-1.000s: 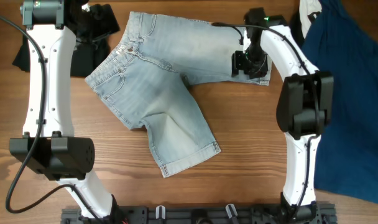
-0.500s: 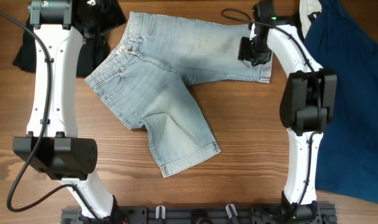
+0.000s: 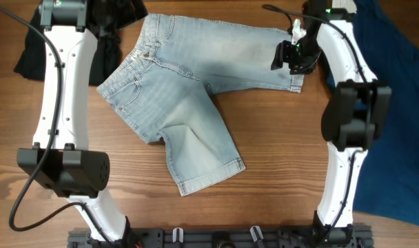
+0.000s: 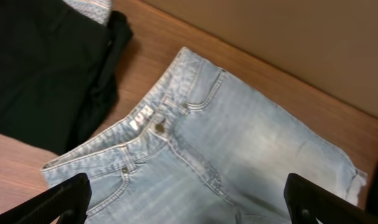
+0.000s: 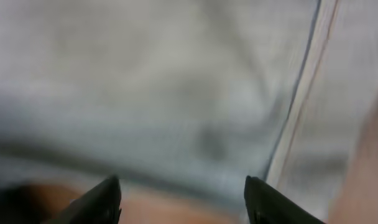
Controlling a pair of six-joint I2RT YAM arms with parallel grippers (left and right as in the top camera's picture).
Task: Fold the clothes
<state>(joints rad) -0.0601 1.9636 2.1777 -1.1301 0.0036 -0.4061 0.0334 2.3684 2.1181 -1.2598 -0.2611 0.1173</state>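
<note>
Faded denim pants (image 3: 189, 89), spread flat and unfolded on the wooden table (image 3: 264, 145). Top end, with the waistband (image 4: 139, 118), just ahead of and below the left gripper (image 4: 186, 199). One leg stretched out to end right under the right gripper (image 3: 292, 58). Other leg trailing back toward the arm bases, well apart from both grippers. No crease or doubled layer anywhere yet.

Over the last second: right gripper lifted and moved slightly away from the arm bases, with the hem itself hardly shifted. Seen from the right wrist, blurred: fingertips (image 5: 108, 199) standing apart, denim and a seam line just beyond them, nothing visibly pinched between. Jaws parted, then, hovering at the cloth rather than holding it.

Left gripper meanwhile shifted a little away from the arm bases, jaws spread wider. Empty, hanging above the denim, with the black garment (image 4: 40, 68) just off to its left. Dark navy cloth (image 3: 395, 103) on the outer side of the right arm, not touched by either gripper.

Judged from this: repositioning, not folding. Probably getting ready for a first fold, right gripper lifting off this leg and left one staying high. Task barely begun. Needed next: right jaws closing on a denim hem only, without catching the black garment beside the left one.
</note>
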